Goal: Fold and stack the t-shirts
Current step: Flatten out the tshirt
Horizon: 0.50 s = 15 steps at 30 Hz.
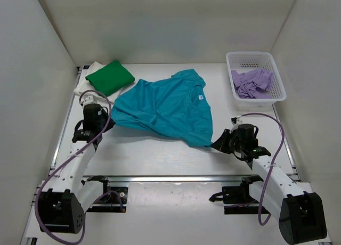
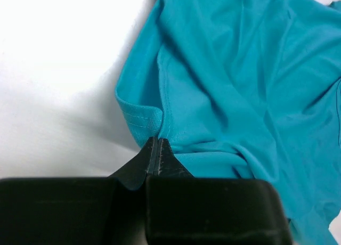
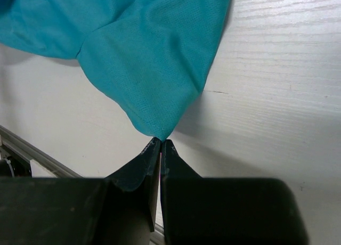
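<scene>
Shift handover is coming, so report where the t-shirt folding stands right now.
Done: the green shirt lies folded on the cream-white shirt at the far left corner. In hand: the teal shirt lies rumpled mid-table, with the left gripper and right gripper each shut on a near edge of it. Left: folding and stacking the teal one, then the lilac shirt, crumpled in the basket.

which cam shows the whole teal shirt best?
Top external: the teal shirt is whole in view, rumpled, with its white label showing. Left wrist shows only a hemmed edge at the left gripper and its shut tips; right wrist only a corner pinched in the right gripper.
</scene>
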Available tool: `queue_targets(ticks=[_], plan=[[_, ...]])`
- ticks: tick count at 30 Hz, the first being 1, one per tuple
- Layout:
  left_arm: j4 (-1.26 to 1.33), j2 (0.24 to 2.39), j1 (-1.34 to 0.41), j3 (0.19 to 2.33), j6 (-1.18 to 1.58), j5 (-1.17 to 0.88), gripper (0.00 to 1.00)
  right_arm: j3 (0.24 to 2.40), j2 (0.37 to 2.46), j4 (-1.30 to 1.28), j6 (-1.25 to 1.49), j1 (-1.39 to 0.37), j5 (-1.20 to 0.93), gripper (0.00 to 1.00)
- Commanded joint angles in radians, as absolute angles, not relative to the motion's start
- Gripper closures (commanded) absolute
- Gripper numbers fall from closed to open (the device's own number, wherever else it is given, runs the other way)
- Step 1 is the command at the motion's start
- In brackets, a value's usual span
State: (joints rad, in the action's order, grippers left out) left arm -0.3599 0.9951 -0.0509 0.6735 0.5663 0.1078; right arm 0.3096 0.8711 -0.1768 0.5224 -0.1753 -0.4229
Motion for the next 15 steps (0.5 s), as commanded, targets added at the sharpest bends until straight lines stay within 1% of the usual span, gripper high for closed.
queue_targets(ticks=[1, 3, 5, 6, 8, 9, 10, 12, 15], plan=[[-0.452, 0.933, -0.02, 0.617, 0.526, 0.071, 0.98, 0.342, 0.833, -0.196, 0.506, -0.166, -0.408, 1.0], [-0.511, 0.914, -0.029, 0.603, 0.506, 0.045, 0.94, 0.342, 0.825, -0.215, 0.499, -0.163, -0.414, 1.0], [-0.552, 0.896, -0.028, 0.574, 0.503, 0.035, 0.87, 0.345, 0.81, -0.242, 0.506, -0.155, -0.419, 1.0], [-0.575, 0.878, -0.026, 0.555, 0.514, 0.019, 0.8, 0.344, 0.802, -0.253, 0.499, -0.153, -0.42, 1.0], [-0.597, 0.847, -0.063, 0.561, 0.538, 0.052, 0.67, 0.35, 0.798, -0.273, 0.502, -0.156, -0.419, 0.99], [-0.594, 0.824, -0.074, 0.569, 0.551, 0.046, 0.52, 0.348, 0.801, -0.281, 0.499, -0.163, -0.411, 1.0], [-0.588, 0.822, -0.068, 0.568, 0.555, 0.035, 0.45, 0.357, 0.798, -0.296, 0.503, -0.17, -0.404, 1.0], [-0.578, 0.802, -0.019, 0.58, 0.56, 0.008, 0.43, 0.376, 0.781, -0.313, 0.503, -0.166, -0.405, 1.0], [-0.551, 0.842, -0.035, 0.563, 0.555, 0.005, 0.4, 0.412, 0.749, -0.347, 0.483, -0.126, -0.436, 1.0]])
